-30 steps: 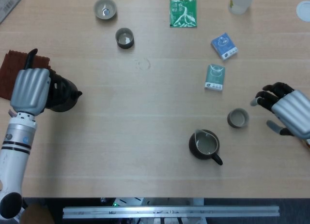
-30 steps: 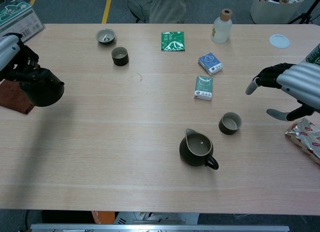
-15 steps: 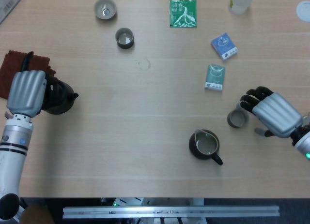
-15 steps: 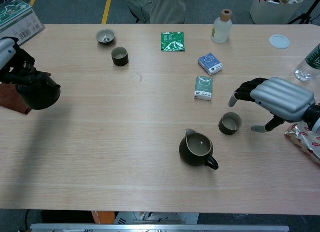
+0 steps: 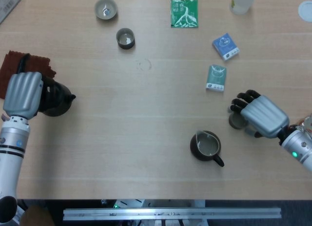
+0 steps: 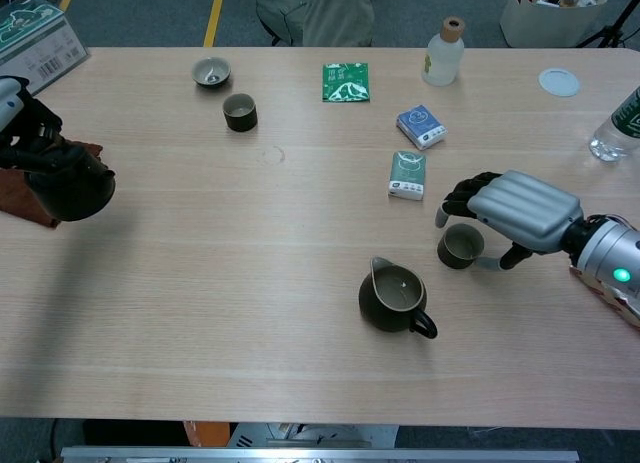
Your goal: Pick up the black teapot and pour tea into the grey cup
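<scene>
Both views are bright and evenly lit from above, with soft, short shadows under the objects on the wooden table (image 6: 300, 233) and a long soft one on its left, no strong glare, and slight softness in the head view.

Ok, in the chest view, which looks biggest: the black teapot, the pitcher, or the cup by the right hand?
1. black teapot, though it sits at the frame edge, partly behind the left hand
2. pitcher, close in size
3. cup by the right hand
</scene>
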You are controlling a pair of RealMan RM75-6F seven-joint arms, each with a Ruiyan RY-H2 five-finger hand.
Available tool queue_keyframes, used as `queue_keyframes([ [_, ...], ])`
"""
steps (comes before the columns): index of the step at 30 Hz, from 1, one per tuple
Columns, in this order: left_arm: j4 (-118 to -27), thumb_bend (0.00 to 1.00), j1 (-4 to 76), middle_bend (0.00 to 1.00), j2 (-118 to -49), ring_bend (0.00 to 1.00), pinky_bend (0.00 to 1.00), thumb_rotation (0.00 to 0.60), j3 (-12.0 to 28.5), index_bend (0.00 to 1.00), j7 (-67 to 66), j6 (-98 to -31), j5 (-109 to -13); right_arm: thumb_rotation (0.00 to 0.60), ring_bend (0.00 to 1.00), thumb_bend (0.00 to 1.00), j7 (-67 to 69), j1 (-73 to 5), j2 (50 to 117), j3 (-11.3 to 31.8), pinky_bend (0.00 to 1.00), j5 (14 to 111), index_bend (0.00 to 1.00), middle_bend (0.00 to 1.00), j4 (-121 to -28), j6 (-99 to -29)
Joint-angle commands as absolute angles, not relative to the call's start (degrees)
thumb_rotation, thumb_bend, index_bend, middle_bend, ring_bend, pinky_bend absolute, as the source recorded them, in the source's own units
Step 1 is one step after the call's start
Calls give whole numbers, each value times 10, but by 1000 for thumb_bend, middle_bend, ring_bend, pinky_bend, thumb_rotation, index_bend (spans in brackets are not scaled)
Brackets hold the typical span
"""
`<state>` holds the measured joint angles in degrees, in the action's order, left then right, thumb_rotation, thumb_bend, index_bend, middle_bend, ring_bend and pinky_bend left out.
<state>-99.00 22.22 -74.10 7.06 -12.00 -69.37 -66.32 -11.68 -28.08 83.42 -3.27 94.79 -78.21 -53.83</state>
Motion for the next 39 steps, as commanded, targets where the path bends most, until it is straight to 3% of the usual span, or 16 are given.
queue_keyframes([
  [1, -991, 358, 221, 991, -740, 783, 0, 541, 70, 903, -120, -693, -662, 600, 199, 186, -118, -283, 839, -35, 225, 944, 319, 301, -778, -535],
  [18, -986, 358, 217, 989, -740, 780, 0, 540, 69, 902, -114, -691, -660, 600, 200, 227, -117, -292, 868, -45, 239, 930, 319, 304, -743, -529],
  [35, -980, 358, 212, 987, -735, 778, 0, 541, 70, 899, -105, -686, -656, 600, 277, 281, -131, -301, 883, -44, 322, 925, 400, 356, -735, -539],
  [39, -980, 358, 212, 987, -735, 778, 0, 541, 70, 899, -103, -684, -655, 600, 278, 282, -130, -300, 885, -46, 386, 924, 407, 357, -732, -542],
])
